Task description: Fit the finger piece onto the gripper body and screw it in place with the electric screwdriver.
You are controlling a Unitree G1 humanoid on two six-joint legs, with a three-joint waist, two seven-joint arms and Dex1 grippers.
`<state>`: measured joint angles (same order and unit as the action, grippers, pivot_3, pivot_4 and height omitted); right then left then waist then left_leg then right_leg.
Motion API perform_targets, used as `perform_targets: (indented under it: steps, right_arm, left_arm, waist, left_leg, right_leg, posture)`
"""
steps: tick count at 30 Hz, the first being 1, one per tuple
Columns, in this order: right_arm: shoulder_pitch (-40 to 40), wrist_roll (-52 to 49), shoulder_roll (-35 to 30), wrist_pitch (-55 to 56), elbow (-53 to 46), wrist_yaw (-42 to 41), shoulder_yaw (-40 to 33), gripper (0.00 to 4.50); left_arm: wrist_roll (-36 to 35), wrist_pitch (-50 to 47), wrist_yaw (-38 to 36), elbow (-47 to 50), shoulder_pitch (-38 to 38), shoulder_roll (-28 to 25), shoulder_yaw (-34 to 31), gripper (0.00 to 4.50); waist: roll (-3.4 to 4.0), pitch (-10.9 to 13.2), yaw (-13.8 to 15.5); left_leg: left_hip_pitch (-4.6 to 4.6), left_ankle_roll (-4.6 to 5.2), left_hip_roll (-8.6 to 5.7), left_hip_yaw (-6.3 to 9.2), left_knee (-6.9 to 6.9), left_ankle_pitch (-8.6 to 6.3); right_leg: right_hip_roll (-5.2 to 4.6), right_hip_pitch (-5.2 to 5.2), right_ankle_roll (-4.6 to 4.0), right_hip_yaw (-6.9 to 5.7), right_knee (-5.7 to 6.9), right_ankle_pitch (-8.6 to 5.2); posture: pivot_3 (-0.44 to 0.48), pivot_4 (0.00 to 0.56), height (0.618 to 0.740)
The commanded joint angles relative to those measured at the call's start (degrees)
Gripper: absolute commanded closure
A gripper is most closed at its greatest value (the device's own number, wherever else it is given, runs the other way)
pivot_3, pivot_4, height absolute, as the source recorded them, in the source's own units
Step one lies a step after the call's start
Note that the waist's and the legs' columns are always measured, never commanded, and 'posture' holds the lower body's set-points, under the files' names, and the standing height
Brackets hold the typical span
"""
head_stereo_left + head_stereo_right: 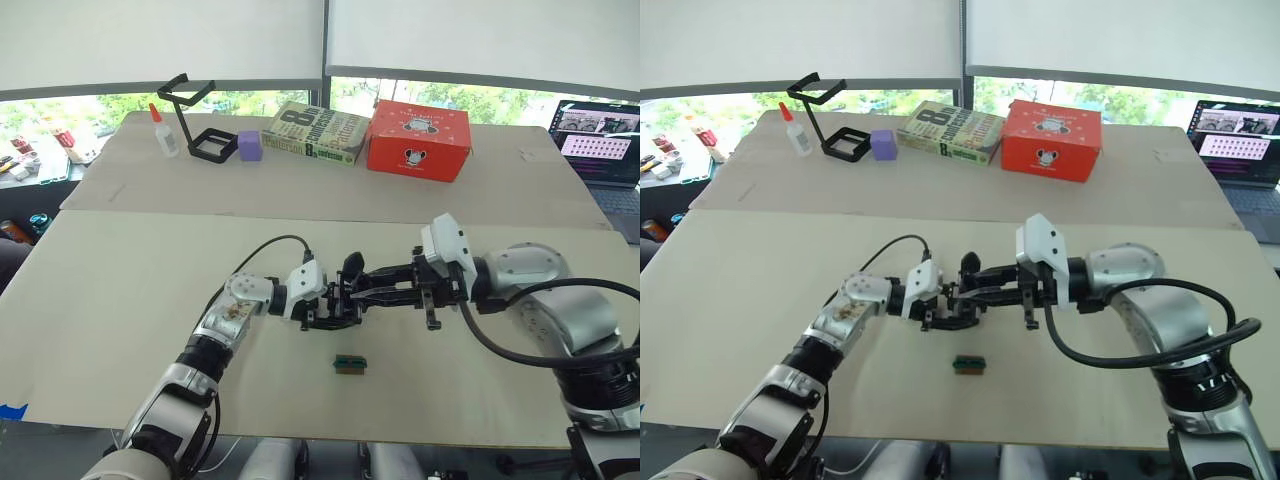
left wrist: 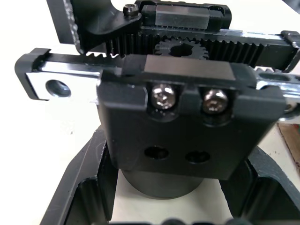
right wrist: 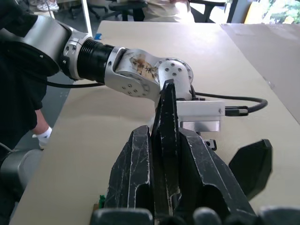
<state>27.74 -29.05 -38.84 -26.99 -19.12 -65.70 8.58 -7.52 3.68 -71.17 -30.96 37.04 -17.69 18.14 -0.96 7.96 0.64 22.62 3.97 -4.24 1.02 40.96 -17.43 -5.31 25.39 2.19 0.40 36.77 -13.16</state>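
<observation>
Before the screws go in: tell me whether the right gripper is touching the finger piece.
Touching. In the right wrist view the right gripper has its two fingers pressed against both flat sides of the finger piece, with no gap showing.

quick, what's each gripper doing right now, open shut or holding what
Left gripper: shut on the gripper body.
Right gripper: shut on the finger piece, held close to the gripper body.

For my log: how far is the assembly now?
In hand: the left hand holds the gripper body; the right hand pinches the finger piece near it. Left: seating it and screwing. No electric screwdriver is held.
</observation>
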Motion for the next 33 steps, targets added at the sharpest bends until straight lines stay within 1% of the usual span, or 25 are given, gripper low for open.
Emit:
perform_targets:
  steps: [1,9,17,21,28,33]
  right_arm:
    - [-0.3,2.4,2.4,3.6,2.0,0.8,1.5,4.16]
    - [0.2,2.1,6.5,1.5,3.5,2.9,1.5,4.16]
    - [-1.6,4.5,6.8,3.3,6.0,2.3,2.8,4.16]
    - [-2.4,4.5,7.0,3.2,5.5,2.3,2.9,4.16]
    - [0.3,1.4,7.0,0.5,3.0,2.5,0.9,4.16]
    - [1.2,1.5,7.2,0.1,3.0,2.1,1.4,4.16]
  left_arm:
    - [-0.1,1.6,-0.7,-2.0,1.8,0.0,-1.4,2.15]
    - [0.1,1.4,-0.9,-2.0,1.7,0.5,-1.6,2.15]
    - [0.0,0.8,1.1,-0.8,0.0,1.1,-2.7,2.15]
    - [0.4,0.8,1.5,-0.4,-0.7,1.2,-2.7,2.15]
    - [0.6,0.7,1.7,0.2,-1.6,1.3,-2.4,2.15]
    - [0.8,0.8,1.7,0.3,-2.0,1.4,-2.1,2.15]
  waist:
    - [0.00,0.0,0.0]
    - [0.00,0.0,-0.1]
    - [0.00,0.0,0.0]
    - [0.00,0.0,0.0]
    - [0.00,0.0,0.0]
    - [0.00,0.0,0.0]
  left_leg:
    - [0.00,0.00,0.00,0.00,0.00,0.00]
    - [0.00,0.00,0.00,0.01,0.02,0.00]
    - [-0.02,0.00,-0.02,0.02,0.03,0.00]
    - [-0.14,0.00,-0.02,0.04,0.04,0.00]
    - [-0.21,0.00,-0.02,0.03,0.03,0.00]
    - [-0.21,0.00,-0.02,0.04,0.03,0.00]
  right_leg:
    - [0.01,0.00,0.00,-0.01,0.01,0.00]
    - [0.07,0.02,0.00,-0.02,0.26,0.00]
    - [0.12,0.00,0.00,-0.05,0.26,0.00]
    - [0.12,-0.13,0.00,-0.06,0.23,0.00]
    - [0.08,-0.16,0.00,-0.03,0.22,0.00]
    - [0.06,-0.16,0.00,-0.04,0.21,0.00]
  posture:
    - [0.000,0.150,0.740]
    - [0.000,0.150,0.740]
    - [0.000,0.150,0.740]
    - [0.000,0.150,0.740]
    - [0.000,0.150,0.740]
    - [0.000,0.150,0.740]
